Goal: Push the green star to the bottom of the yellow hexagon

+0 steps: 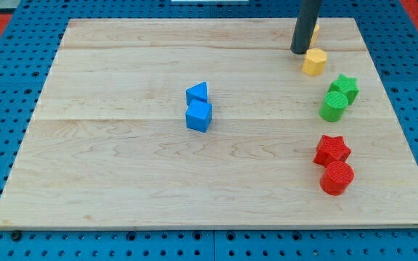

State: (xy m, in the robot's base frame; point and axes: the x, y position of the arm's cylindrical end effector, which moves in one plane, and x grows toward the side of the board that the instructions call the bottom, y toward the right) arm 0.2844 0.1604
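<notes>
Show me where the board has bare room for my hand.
Free: everything left of the blue cube and blue triangle, plus the strip between them and the right-hand blocks. Crowded: the right side, from my tip and yellow hexagon past the green star to the red cylinder.

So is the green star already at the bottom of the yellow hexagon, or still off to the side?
Still off: the green star sits below and to the view's right of the yellow hexagon, against the green cylinder.
</notes>
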